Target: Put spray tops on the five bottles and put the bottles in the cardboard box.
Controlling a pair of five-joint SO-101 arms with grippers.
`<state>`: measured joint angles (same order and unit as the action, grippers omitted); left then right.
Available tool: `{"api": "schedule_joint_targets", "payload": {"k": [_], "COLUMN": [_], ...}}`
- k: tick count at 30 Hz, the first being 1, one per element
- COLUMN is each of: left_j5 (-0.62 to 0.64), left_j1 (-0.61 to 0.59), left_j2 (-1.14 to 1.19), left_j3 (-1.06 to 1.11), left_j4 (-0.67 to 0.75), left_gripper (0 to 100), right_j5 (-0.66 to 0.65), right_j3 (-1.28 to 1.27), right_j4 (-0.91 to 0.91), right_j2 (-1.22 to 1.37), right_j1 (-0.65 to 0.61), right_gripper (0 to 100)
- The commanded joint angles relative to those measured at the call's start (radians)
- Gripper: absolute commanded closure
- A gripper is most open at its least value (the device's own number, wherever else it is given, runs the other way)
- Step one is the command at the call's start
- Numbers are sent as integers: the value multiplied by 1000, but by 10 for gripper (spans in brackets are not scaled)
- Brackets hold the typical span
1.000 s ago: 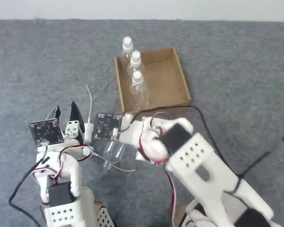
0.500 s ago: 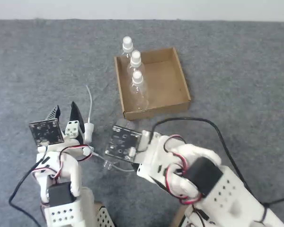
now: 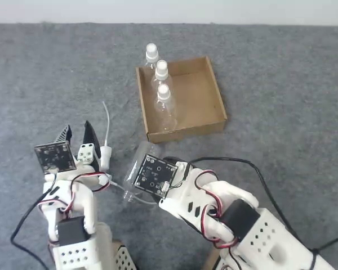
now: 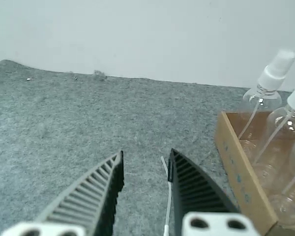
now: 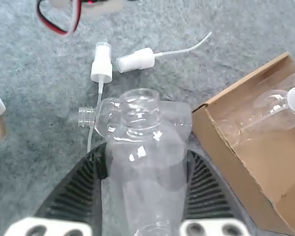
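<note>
Left gripper [image 3: 77, 129] held above the mat, jaws spread, gripping nothing. A spray top [image 3: 105, 152] is lying just beside it on the grey mat [image 3: 281, 73]. Right gripper [image 5: 142, 160] is pinching an uncapped bottle [image 5: 140, 123] above a second bare bottle [image 5: 87, 116]. Cardboard box [image 3: 214, 98] is holding three capped bottles [image 3: 163, 109].

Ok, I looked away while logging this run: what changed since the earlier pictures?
The right arm shifted slightly and turned its claw; the right claw still grips an uncapped bottle. The left claw, the spray top beside it and three capped bottles in the box stayed put.
</note>
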<state>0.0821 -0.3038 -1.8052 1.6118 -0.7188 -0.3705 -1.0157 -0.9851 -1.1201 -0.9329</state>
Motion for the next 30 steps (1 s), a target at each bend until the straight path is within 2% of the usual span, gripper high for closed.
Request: {"api": "schedule_joint_targets", "payload": {"k": [1,6,9,13,25,30], "left_j5": [8,8,8,5,0,-2], "left_j1": [0,2,32,97,315,385], "left_j2": [-18,-18,-18,-18,-17,-17], "left_j3": [-15,-25,-47,-62,-62,-62], "left_j4": [63,69,68,68,64,3], "left_gripper": [855,855,856,857,855,855], "right_j5": [9,18,77,91,118,118], "right_j3": [-6,-38,-72,-101,-104,-104], "right_j4": [62,97,154,200,205,205], "right_j2": [-36,-38,-38,-38,-39,-39], "right_j1": [1,16,64,107,110,110], "right_gripper": [961,961,961,961,961,961]}}
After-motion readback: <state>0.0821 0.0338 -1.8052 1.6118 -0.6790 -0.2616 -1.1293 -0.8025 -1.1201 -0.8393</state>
